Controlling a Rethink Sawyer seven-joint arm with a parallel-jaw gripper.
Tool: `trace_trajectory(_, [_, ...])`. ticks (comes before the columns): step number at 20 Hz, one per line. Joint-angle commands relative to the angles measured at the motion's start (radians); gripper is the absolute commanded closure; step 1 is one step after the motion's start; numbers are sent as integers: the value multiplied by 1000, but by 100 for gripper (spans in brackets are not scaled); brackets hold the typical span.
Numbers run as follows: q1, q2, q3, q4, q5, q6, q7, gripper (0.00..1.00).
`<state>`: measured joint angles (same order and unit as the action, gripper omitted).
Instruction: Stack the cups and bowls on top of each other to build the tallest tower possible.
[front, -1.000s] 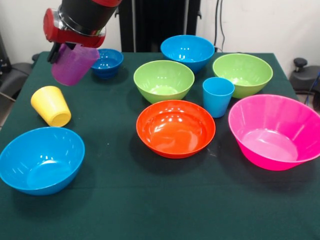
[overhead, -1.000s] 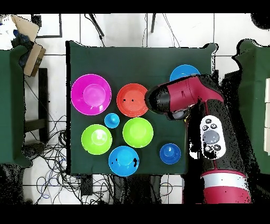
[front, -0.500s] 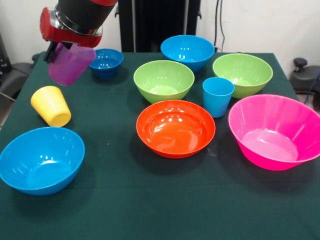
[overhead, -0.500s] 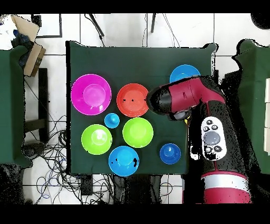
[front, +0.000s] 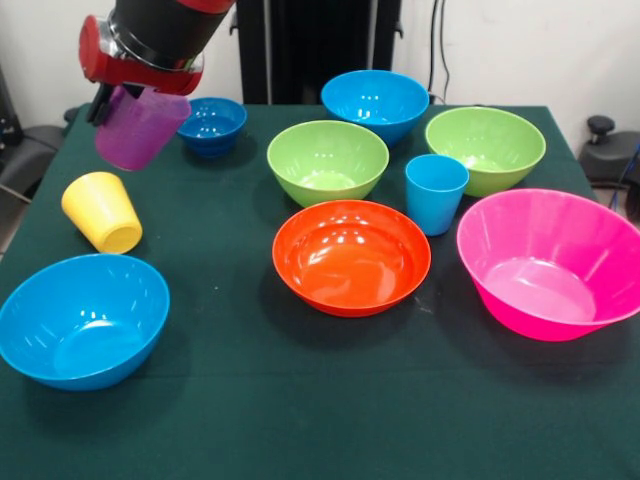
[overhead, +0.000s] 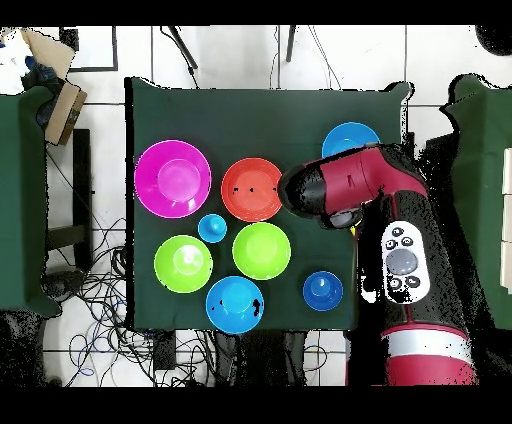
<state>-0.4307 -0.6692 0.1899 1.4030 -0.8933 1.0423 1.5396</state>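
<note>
Your purple cup (front: 140, 128) hung in the air at the upper left of the front view, tilted, with its rim up under the pincer (front: 128, 95), which was clamped on it. Clear of the green worktop (front: 300, 400), the cup sat above and just behind the yellow cup (front: 102, 211), which lay on its side at the left edge of the cloth. Behind and to the right of the held cup you had the small dark blue bowl (front: 213, 124). Below the yellow cup, at lower left, stood a light blue bowl (front: 82, 319), upright. Across the middle lay the orange bowl (front: 351, 256), with a lime green bowl (front: 327, 160) behind it and the second light blue bowl (front: 375, 103) further back. The light blue cup (front: 436, 193) stood upright between the orange bowl and the pink bowl (front: 551, 262), just in front of the other lime green bowl (front: 485, 147). In the overhead view your red arm (overhead: 360, 185) covered the purple cup and the yellow one, and overlapped the edge of the light blue bowl at upper right.
</note>
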Motion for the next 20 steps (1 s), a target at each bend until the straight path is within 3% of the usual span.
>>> trace_trajectory(1, [16,25,30,61,-15,-89,-50,100])
trace_trajectory(5, [-15,21,54,75,52,-103,-22,100])
trace_trajectory(12, [-41,23,60,89,113,-137,-6,100])
trace_trajectory(14, [-58,-21,70,91,160,-103,-42,100])
trace_trajectory(15, [-69,17,68,80,155,-127,-30,100])
trace_trajectory(20, [-71,19,66,76,176,-126,-43,100])
